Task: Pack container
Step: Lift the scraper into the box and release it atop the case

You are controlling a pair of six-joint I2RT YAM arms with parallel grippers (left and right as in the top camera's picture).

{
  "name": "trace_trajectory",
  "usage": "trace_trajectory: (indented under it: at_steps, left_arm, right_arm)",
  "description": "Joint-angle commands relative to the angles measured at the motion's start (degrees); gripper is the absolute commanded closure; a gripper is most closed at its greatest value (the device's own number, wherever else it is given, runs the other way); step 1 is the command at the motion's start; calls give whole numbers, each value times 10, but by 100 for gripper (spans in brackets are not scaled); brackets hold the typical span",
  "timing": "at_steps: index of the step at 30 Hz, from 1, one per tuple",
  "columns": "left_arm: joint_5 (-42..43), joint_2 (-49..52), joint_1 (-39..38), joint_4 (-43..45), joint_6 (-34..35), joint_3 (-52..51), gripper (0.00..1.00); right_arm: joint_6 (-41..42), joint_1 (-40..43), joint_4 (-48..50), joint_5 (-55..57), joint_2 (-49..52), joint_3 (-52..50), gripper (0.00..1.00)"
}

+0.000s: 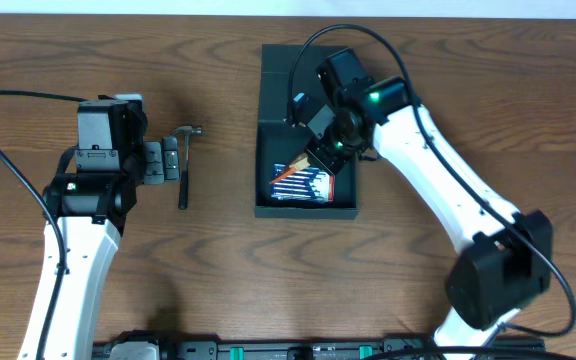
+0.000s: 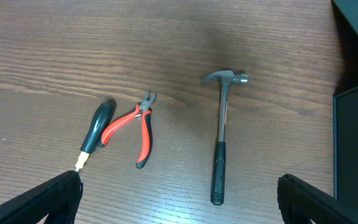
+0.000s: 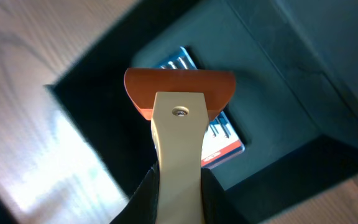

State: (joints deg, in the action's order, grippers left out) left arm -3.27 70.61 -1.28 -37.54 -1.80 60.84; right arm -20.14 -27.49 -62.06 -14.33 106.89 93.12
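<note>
The container is a dark, near-black box lying open at the table's middle, its flap lid folded back toward the far side. A small blue case of drill bits lies inside it. My right gripper is shut on the beige handle of a scraper with an orange blade. It holds the scraper over the container's inside, above the case. My left gripper is open and empty above the table, left of the container.
A hammer lies on the wood under my left gripper, and it also shows in the overhead view. Red-handled pliers and a black-handled screwdriver lie to its left. The container's edge is at the right.
</note>
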Motion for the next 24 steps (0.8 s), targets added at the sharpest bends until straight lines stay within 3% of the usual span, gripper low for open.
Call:
trace_trajectory:
  at_steps: [1,19,20,22,24]
  left_arm:
    - [-7,-5,2,-3,-8,14,2]
    - [-7,-5,2,-2,-8,14,2]
    - [-6,-5,2,-2,-8,14,2]
    - [-7,-5,2,-2,-8,14,2]
    - [-7,-5,2,-2,-8,14,2]
  right_arm:
    - [-20,5,10,4,20,-2,99]
    - [-33,2,79,3,26,-2,98]
    - [-33,2,79,3,26,-2,96]
    - [-33,2,78,3,26,-2,80]
    - [-33,2,78,3,26,-2,71]
